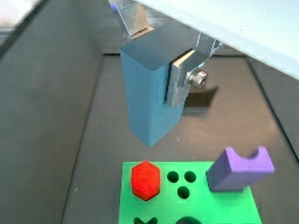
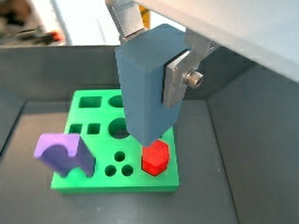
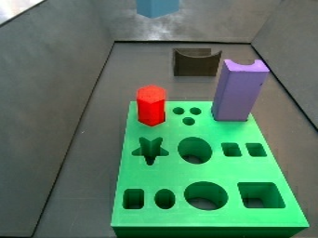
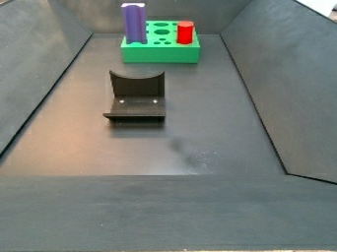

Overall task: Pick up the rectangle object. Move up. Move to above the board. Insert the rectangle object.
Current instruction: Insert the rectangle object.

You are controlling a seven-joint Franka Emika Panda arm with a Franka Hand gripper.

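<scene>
Overhead, the tool (image 2: pixel 149 54) clamps the tall light-blue rectangular block (image 2: pixel 147 80) above the green cut-out board (image 2: pixel 91 105), beside its red hexagonal peg (image 2: pixel 156 158) and purple notched block (image 2: pixel 62 153).

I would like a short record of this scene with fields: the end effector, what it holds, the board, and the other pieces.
end effector: raised above the board, shut on the blue block
blue block: upright between the fingers, in the air, not inserted
board: green, flat on the floor, with cut-out holes
purple block: standing in the board
red peg: standing in the board
fixture: dark, on the floor, apart from the board
</scene>
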